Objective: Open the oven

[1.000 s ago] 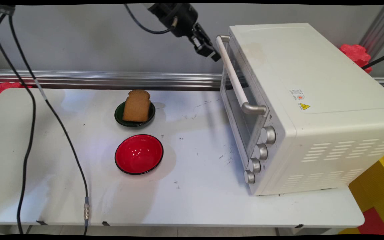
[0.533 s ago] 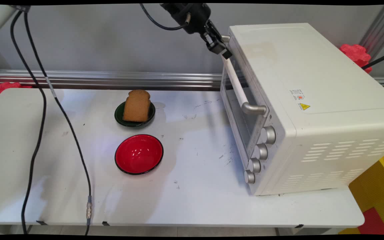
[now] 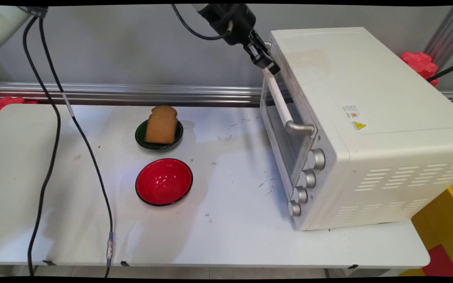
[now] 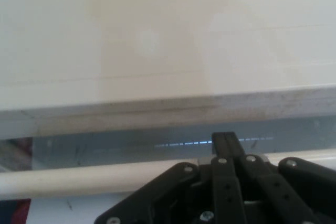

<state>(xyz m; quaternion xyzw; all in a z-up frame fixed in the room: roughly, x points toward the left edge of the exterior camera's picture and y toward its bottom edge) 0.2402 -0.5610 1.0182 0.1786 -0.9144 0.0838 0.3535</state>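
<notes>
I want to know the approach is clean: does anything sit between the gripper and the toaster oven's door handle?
Nothing visible does. The gripper is already at the far end of the door handle of the toaster oven; in the hand view the handle bar passes right at the gripper linkage. The bread and the red bowl lie far off.

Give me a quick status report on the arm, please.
Pincer at far end of oven door handle. Toaster oven door closed. Bread on green plate, red bowl empty alongside.
</notes>
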